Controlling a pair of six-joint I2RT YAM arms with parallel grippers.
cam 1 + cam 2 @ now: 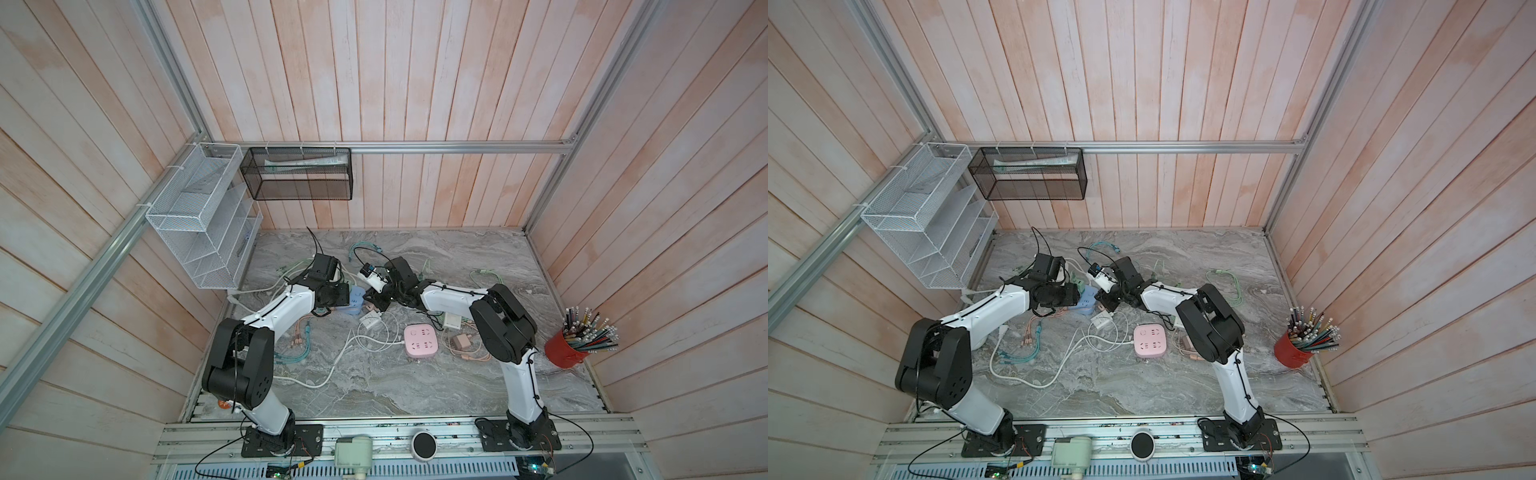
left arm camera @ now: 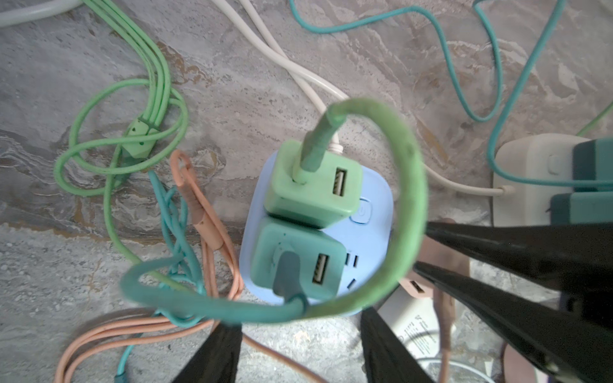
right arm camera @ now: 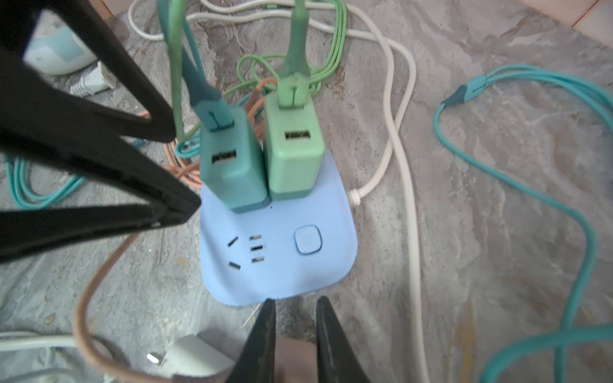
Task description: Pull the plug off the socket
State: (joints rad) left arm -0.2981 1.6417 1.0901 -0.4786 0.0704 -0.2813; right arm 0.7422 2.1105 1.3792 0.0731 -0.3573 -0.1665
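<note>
A blue socket (image 3: 278, 262) lies on the marble table, seen also in a top view (image 1: 356, 301). Two plugs stand in it side by side: a teal plug (image 3: 232, 172) and a light green plug (image 3: 293, 156), each with a cable rising from it. My right gripper (image 3: 297, 300) sits just off the socket's near edge, shut on a pink plug (image 3: 295, 358) that is out of the socket. My left gripper (image 2: 298, 321) is open at the socket's other end. Table and an orange cable show between its fingers (image 2: 215, 354).
Green, teal, orange and white cables tangle around the socket. A white adapter (image 1: 371, 321) and a pink socket (image 1: 421, 340) lie nearer the front. A white socket (image 2: 530, 172) with teal plugs is close by. A red cup of pencils (image 1: 563, 353) stands at the right.
</note>
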